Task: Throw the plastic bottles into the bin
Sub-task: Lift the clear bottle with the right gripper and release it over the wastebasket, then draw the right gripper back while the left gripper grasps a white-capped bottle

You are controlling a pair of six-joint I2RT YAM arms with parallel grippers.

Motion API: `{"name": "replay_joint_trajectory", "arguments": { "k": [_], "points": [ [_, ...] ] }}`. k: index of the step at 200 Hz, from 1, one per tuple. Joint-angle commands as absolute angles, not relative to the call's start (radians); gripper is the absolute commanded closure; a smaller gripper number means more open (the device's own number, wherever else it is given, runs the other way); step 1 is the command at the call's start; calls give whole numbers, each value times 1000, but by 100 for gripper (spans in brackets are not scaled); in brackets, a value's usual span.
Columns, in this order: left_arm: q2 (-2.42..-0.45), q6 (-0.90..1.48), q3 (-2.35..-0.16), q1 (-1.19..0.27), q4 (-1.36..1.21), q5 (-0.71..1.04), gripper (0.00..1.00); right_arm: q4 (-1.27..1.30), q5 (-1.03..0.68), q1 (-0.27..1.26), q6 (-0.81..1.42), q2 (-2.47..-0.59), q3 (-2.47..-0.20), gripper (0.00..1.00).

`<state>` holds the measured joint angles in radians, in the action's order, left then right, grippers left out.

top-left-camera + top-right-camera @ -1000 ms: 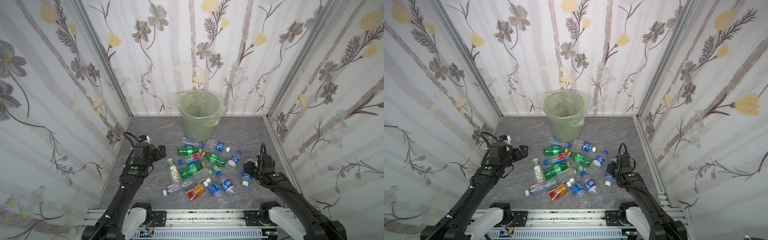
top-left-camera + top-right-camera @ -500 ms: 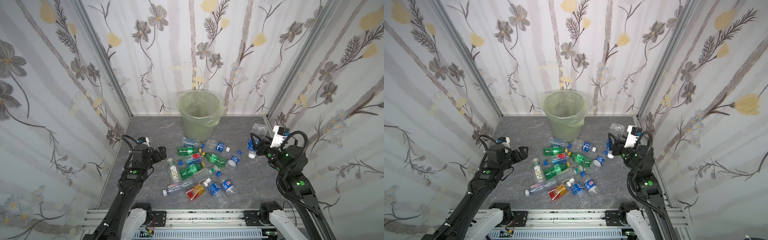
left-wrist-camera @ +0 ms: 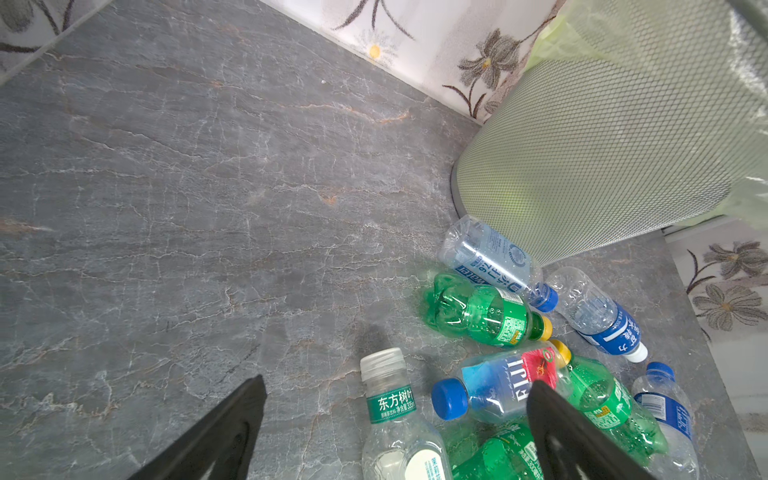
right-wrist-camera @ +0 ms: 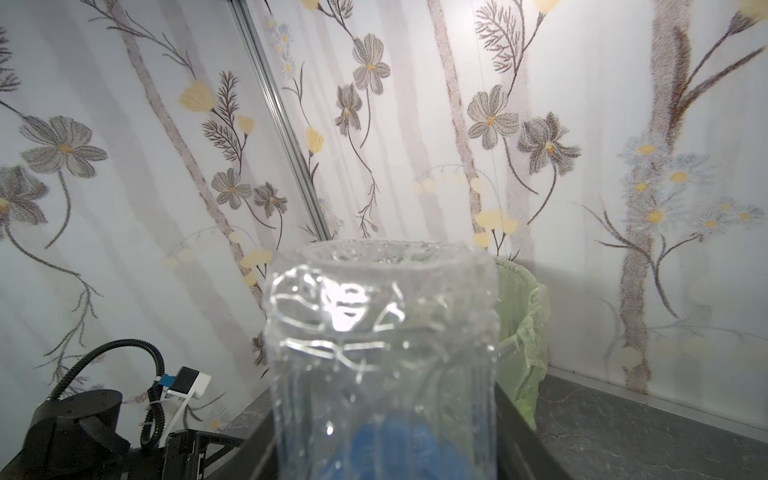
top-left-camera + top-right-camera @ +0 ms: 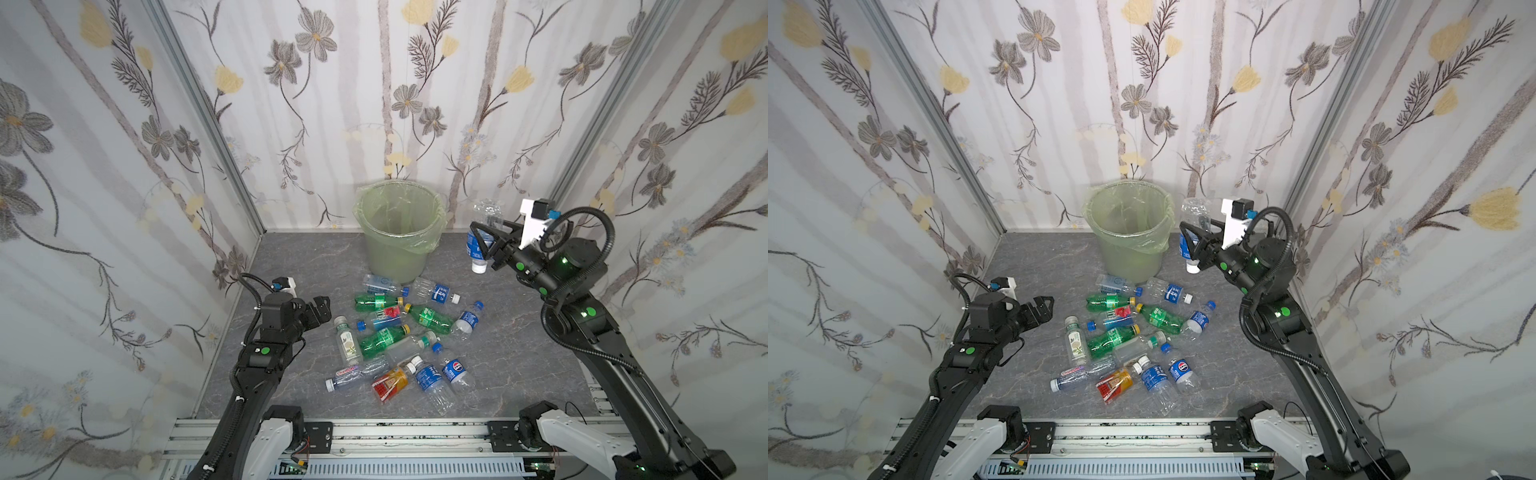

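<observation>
Clamped cap-down in the right gripper, a bottle was held beside the bin; it was best carried over the rim before release. The left gripper was spread, empty.

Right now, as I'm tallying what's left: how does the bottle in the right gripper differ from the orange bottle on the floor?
The gripped bottle is clear with a blue label; the orange bottle is orange with a red label. The gripped bottle hangs cap-down in the jaws of the right gripper, beside the bin; the orange bottle lies on its side on the floor. Both have white caps.
</observation>
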<state>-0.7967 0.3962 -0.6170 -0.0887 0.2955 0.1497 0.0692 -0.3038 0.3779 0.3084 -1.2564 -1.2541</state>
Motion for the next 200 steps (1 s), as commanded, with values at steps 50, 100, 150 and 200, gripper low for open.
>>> {"name": "replay_joint_trajectory", "arguments": {
  "k": [50, 100, 150, 200],
  "points": [
    [-809, 371, -685, -78, 335, 210, 0, -396, -223, 433, 329, -2160, -2382, 13],
    [-797, 366, -709, -77, 370, 222, 0, -404, -190, 435, 283, -2066, -2225, 0],
    [-786, 436, -674, -81, 366, 228, 0, -194, -206, 433, 265, -1704, -1682, 0],
    [-763, 509, -589, -131, 367, 198, 0, -106, -175, 433, 293, -1385, -1268, 0]
  ]
}}
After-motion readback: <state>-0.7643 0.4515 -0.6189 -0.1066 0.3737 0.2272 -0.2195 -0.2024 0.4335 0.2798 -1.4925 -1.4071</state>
